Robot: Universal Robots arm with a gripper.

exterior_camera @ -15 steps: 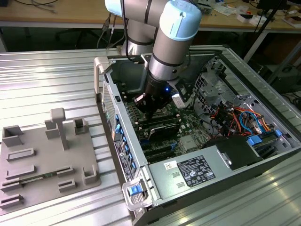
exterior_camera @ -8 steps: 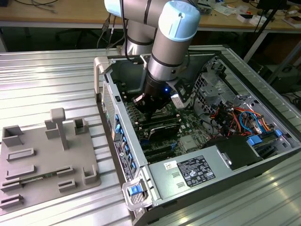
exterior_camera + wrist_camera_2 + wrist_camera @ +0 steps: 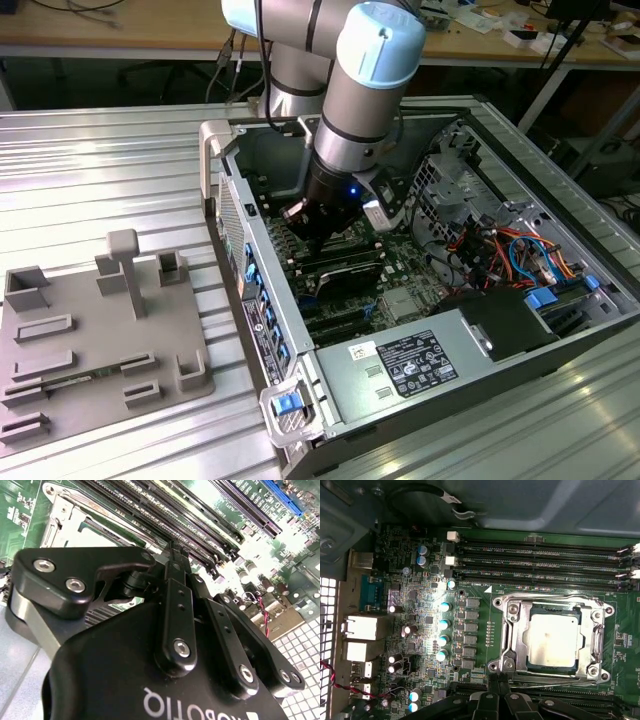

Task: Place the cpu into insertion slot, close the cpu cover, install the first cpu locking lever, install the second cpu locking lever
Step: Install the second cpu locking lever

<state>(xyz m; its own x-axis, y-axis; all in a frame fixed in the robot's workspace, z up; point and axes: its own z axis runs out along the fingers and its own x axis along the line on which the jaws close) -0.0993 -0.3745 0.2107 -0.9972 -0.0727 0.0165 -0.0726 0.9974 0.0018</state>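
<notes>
Green circuit board (image 3: 470,580) carries the cpu (image 3: 554,639) under its lowered cpu cover (image 3: 515,630); the claw (image 3: 496,680) hovers beside, fingers pressed together.

Silver cpu (image 3: 553,639) seated under closed cpu cover (image 3: 512,635).

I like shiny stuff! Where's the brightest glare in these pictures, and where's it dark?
In the second wrist view, glare whitens the green circuit board; in the first wrist view, a bright patch lights the capacitors beside the cpu; in the exterior view, the gripper sits in shadow.

One cpu (image 3: 554,640) under one cpu cover (image 3: 516,632), memory slots (image 3: 535,562) on both sides, one gripper (image 3: 496,700).
</notes>
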